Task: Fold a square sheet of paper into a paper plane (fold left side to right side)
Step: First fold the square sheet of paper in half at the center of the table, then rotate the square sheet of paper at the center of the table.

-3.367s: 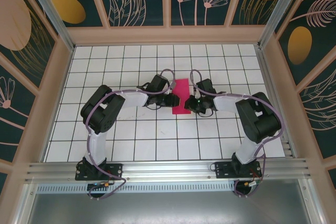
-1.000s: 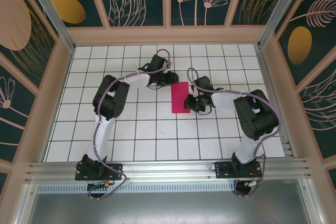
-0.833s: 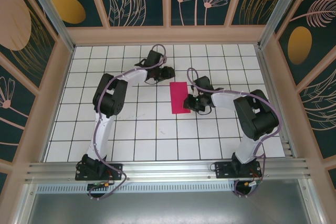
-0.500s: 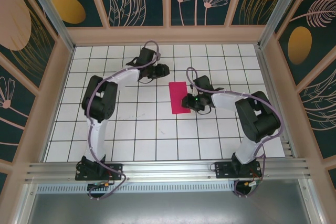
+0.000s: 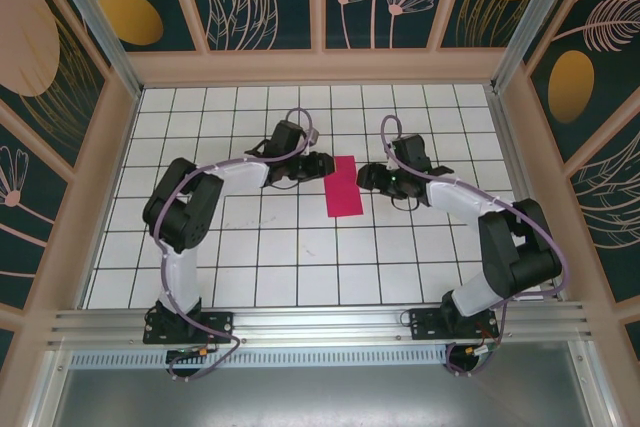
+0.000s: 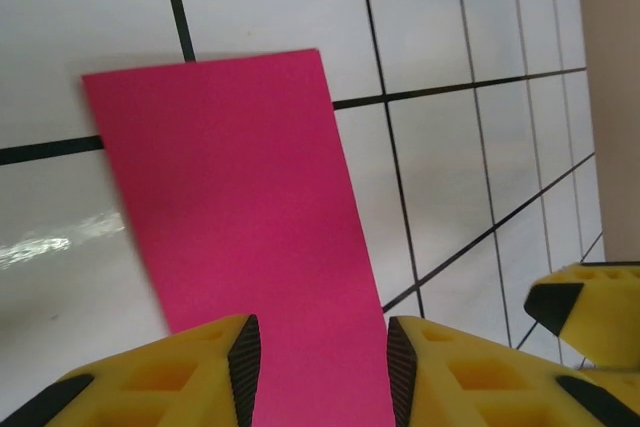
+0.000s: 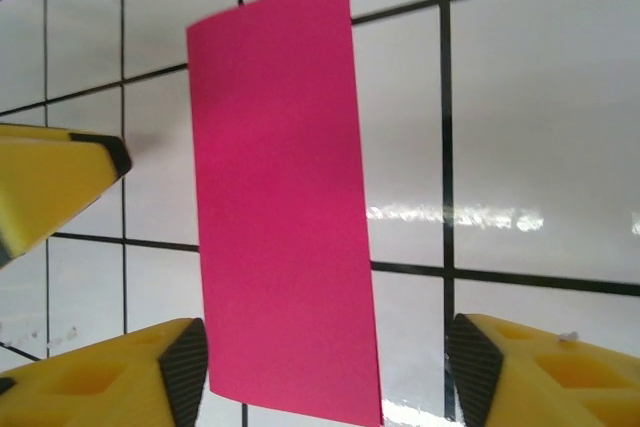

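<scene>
The square sheet of paper [image 5: 344, 185] lies flat on the white tiles as a narrow magenta rectangle, about one tile wide and two long, not a pointed dart. My left gripper [image 5: 323, 165] sits just off its upper left edge, open, and in the left wrist view the sheet [image 6: 240, 237] runs under the gap of the left gripper [image 6: 322, 372]. My right gripper [image 5: 363, 177] is just right of its upper half, open and holding nothing. In the right wrist view the sheet [image 7: 280, 207] lies ahead of the right gripper [image 7: 325, 377], nearer its left finger.
Peach frame walls with dark floral panels enclose the tiled floor [image 5: 300, 257]. An aluminium rail [image 5: 320, 325] with both arm bases runs along the near edge. The right gripper's yellow finger [image 6: 590, 307] shows beyond the paper, and the left gripper's finger [image 7: 50, 182] shows likewise.
The left arm swung off to the back left, then came back beside the paper's upper left edge. The right gripper drew back from the paper's lower right edge to its upper right.
</scene>
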{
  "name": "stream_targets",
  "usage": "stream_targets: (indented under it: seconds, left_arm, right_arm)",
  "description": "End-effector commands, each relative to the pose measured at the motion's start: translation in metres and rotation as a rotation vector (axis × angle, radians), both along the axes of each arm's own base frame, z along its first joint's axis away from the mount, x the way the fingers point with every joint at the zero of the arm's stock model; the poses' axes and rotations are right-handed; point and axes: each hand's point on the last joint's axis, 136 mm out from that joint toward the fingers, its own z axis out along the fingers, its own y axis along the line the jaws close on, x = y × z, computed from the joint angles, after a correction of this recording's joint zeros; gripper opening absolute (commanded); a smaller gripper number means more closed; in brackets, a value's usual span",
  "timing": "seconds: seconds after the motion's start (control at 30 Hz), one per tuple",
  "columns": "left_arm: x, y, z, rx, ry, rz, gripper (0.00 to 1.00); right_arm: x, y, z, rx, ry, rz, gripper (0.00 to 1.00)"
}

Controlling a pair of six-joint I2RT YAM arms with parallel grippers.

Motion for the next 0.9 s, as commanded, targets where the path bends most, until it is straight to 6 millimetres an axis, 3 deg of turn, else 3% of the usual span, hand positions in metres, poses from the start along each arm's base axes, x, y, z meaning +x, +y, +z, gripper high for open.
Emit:
stream_targets:
  seconds: [0.0, 0.43, 0.7, 0.87]
  left_arm:
    - [0.016, -0.005, -0.004, -0.006, -0.010, 0.025, 0.41]
    - [0.011, 0.001, -0.040, 0.058, 0.047, 0.027, 0.39]
    - [0.002, 0.002, -0.054, 0.083, 0.079, 0.023, 0.38]
    - [-0.002, 0.009, -0.056, 0.108, 0.075, 0.034, 0.36]
  right_arm:
    - [-0.007, -0.005, -0.001, -0.007, 0.005, -0.007, 0.73]
    - [-0.006, -0.003, -0.010, 0.015, 0.033, 0.010, 0.76]
    - [0.020, 0.002, -0.005, 0.114, 0.036, 0.025, 0.79]
    - [0.037, 0.016, -0.007, 0.159, 0.054, 0.056, 0.75]
